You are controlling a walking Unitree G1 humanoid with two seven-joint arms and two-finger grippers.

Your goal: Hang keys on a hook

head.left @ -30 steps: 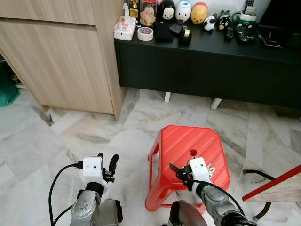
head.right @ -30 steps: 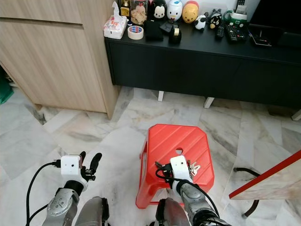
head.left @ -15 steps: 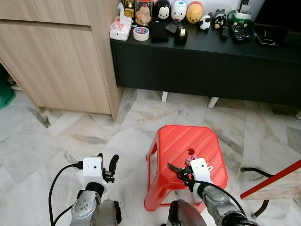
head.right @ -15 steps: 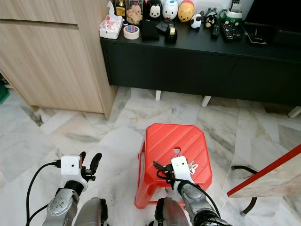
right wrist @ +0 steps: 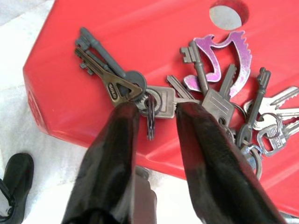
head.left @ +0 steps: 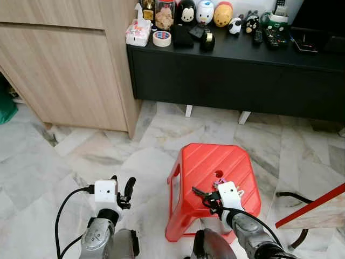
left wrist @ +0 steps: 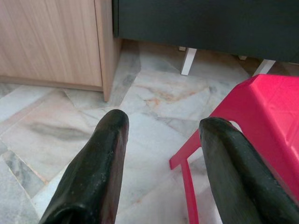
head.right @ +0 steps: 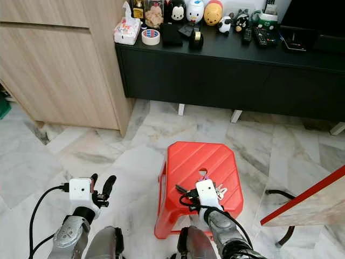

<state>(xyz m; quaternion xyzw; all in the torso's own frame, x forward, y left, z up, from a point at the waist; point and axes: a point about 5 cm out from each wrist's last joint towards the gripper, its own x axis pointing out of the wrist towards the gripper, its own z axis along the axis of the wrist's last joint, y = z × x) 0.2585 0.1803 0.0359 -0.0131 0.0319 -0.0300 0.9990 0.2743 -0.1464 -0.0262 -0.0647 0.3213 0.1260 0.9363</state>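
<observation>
The bunch of keys lies on the top of the red stool, near the round hole in its seat. The right gripper sits low over the stool's near edge, its 2 black fingers parted, with the key ring and its short chain link between the tips. Whether the fingers actually press on the ring cannot be told. 2 dark keys fan out to one side of the ring; a purple charm and several silver keys spread to the other.

The left gripper hangs over the marble floor beside the stool, fingers apart and holding nothing.

Behind the stool stands a black cabinet carrying small figurines and a roll of tape. A wooden cupboard adjoins it on the left.
</observation>
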